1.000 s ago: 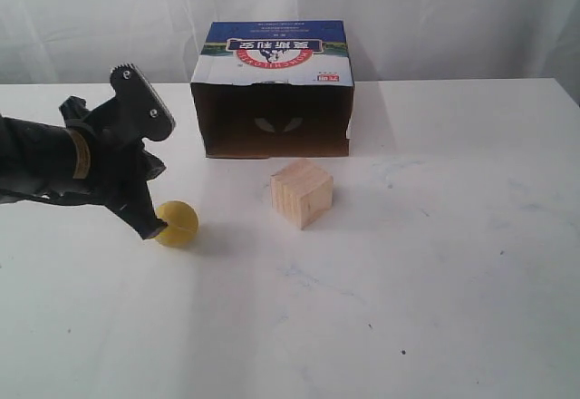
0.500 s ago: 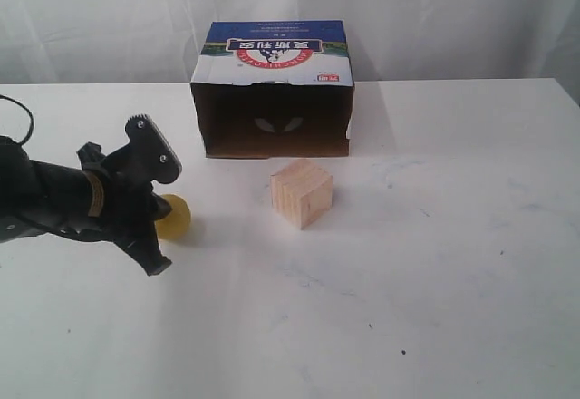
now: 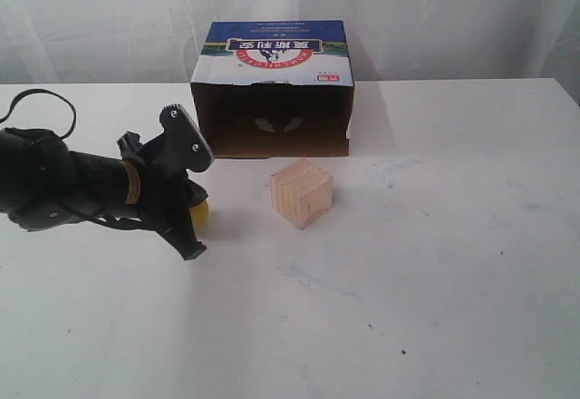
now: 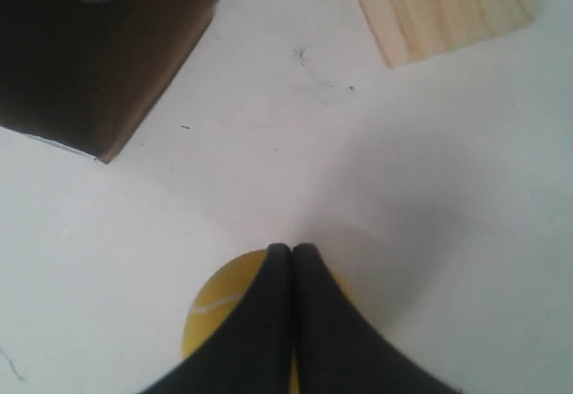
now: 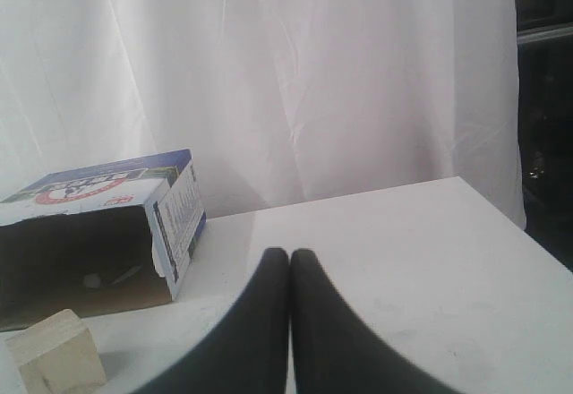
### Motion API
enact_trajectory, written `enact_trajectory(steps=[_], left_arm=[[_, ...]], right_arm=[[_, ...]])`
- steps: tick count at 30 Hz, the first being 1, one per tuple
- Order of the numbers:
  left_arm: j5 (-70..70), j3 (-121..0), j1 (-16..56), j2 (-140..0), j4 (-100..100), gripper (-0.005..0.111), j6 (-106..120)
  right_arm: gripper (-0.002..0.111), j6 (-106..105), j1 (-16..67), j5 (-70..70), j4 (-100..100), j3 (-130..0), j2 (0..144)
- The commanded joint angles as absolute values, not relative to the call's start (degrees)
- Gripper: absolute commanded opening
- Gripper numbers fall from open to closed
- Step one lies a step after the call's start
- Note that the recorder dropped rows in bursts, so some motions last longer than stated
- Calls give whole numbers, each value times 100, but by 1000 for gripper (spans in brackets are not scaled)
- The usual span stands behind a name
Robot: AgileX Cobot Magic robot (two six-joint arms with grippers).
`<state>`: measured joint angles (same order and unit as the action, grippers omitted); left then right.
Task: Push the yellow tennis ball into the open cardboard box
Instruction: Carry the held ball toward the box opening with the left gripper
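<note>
The yellow tennis ball (image 3: 201, 217) lies on the white table left of the wooden cube, mostly covered by my left gripper (image 3: 194, 198). That gripper is shut and empty, lying over the ball with only a yellow sliver showing. In the left wrist view the ball (image 4: 220, 298) sits under the shut fingertips (image 4: 277, 264). The open cardboard box (image 3: 272, 91) stands behind, its dark opening facing the ball; one corner (image 4: 98, 45) shows ahead of the left gripper. My right gripper (image 5: 289, 254) is shut and empty, off to the side of the box (image 5: 89, 224).
A pale wooden cube (image 3: 302, 192) stands in front of the box's opening, right of the ball; the cube (image 4: 448, 4) is close ahead of the left gripper and the cube (image 5: 54, 355) shows too. White curtain (image 3: 435, 9) hangs behind the table (image 3: 435, 281).
My left gripper swung round the ball and moved right, nudging it towards the cube and box. It now covers most of the ball.
</note>
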<state>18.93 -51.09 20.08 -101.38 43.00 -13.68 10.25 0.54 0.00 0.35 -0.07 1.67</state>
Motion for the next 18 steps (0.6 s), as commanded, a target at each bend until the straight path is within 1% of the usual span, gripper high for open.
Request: enact_trajectory(steps=[1, 7, 12, 18], left_arm=[[1640, -5355, 2023, -10420, 4407, 0, -1603], [1612, -5651, 2023, -10395, 4586, 0, -1603], [1528, -5811, 2023, -9954, 4788, 0, -1609], [536, -5596, 1924, -9358, 5087, 0, -1609]], right_arm=[[0, 1044, 54, -33, 38, 0, 141], [0, 1072, 54, -33, 38, 0, 141], [0, 1159, 54, -33, 38, 0, 141], [0, 1159, 54, -33, 38, 0, 141]])
